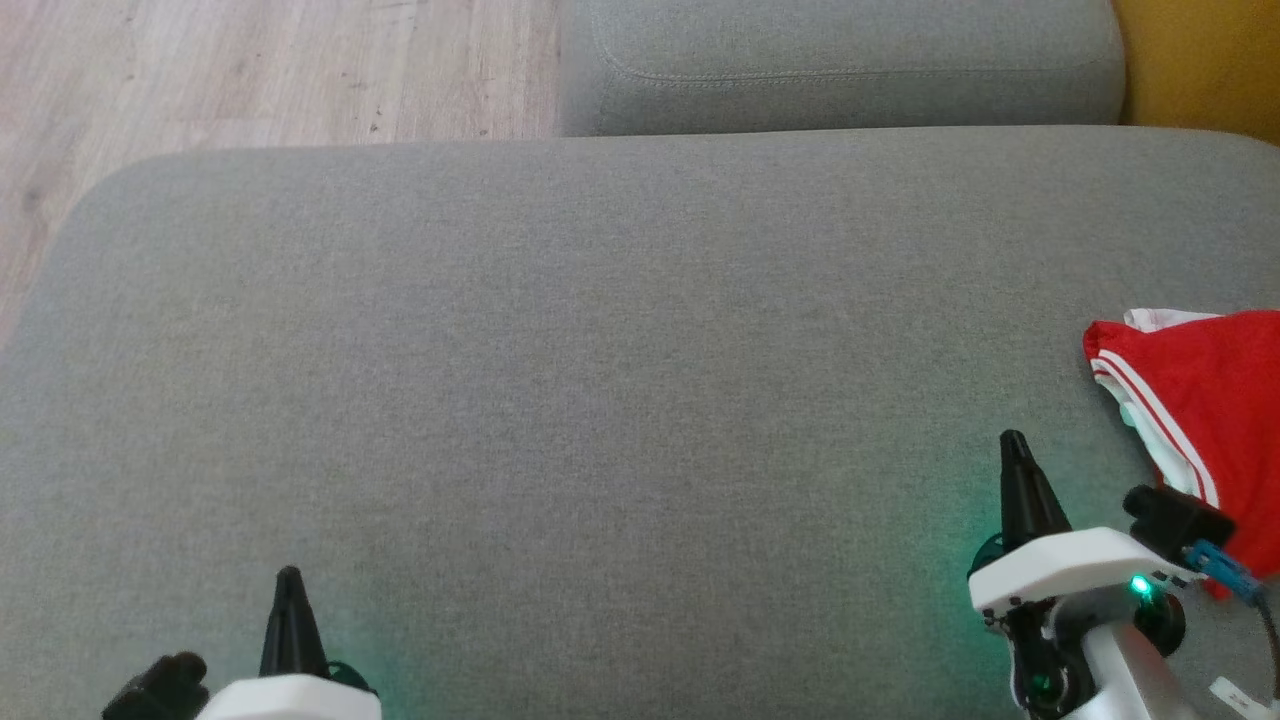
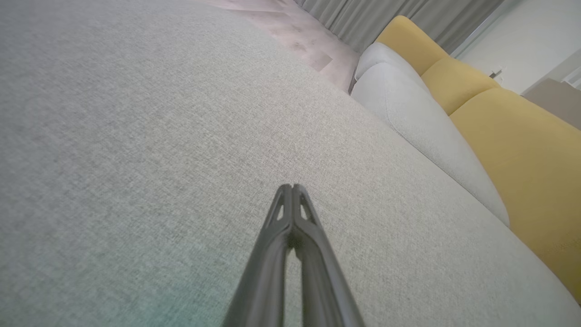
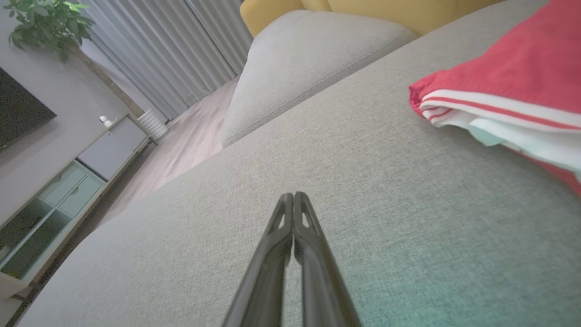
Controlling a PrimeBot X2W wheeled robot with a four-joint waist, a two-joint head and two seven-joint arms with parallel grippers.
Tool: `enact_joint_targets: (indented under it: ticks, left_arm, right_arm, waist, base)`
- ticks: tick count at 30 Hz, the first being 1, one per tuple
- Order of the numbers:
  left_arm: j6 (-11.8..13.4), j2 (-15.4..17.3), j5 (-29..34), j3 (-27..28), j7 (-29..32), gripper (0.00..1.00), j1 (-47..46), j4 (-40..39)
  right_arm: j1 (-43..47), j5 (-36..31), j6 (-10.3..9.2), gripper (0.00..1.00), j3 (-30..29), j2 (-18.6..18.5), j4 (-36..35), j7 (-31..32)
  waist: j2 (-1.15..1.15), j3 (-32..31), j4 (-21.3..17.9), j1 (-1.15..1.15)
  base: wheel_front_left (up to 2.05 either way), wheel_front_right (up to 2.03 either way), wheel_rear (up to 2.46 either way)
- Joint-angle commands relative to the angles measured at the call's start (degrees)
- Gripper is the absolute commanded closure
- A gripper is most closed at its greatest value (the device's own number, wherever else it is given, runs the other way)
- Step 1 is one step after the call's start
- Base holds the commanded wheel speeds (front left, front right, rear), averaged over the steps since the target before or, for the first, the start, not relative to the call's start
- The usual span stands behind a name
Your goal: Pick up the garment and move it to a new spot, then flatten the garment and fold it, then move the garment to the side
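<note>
— Left gripper and right gripper, closest to us: how did they look from the head camera?

— Both were clenched, dark fingers pressed tip to tip, with nothing between them. They sat at the near edge of the grey seat cushion, one toward each near corner, and pointed at its far edge.

— And the garment?

— The garment lay at the cushion's right edge, just outside the right gripper. It was red with white striped trim and ran off the picture. I couldn't tell whether the arm touched it. A second grey cushion sat past the far edge, with wooden floor off the far left corner.

— From the left wrist?

— That claw was shut and empty over plain grey weave, with yellow backrests beyond the far edge.

— The right wrist?

— It was shut on nothing as well. The garment lay ahead and to the right, apart from the fingertips, with a red fold over white-and-red stripes and a pale layer beneath. Farther off stood curtains, a potted plant and a low cabinet.
</note>
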Motion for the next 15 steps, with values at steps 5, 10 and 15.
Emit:
enact_joint_targets:
  ticks: [5,10,15]
  left_arm:
    - [-0.33,0.2,-3.58,1.52,1.16,1.0,-3.06,-2.62]
    - [-0.45,0.22,-6.37,1.86,2.0,1.0,-3.29,-3.11]
    - [-0.57,0.24,-9.16,2.2,2.84,1.0,-3.52,-3.61]
  right_arm:
    - [-1.42,4.25,0.13,1.0,-0.62,-0.21,-3.06,1.06]
    - [-1.19,7.47,0.14,1.0,-1.09,-0.21,-3.87,1.89]
    - [-0.95,10.69,0.16,1.0,-1.56,-0.22,-4.69,2.72]
  waist:
    - [0.0,-0.09,-0.17,0.0]
    - [0.0,-0.18,-0.33,0.0]
    - [0.0,-0.26,-0.49,0.0]
  base:
    - [0.0,0.0,0.0]
    - [0.0,0.0,0.0]
    - [0.0,0.0,0.0]
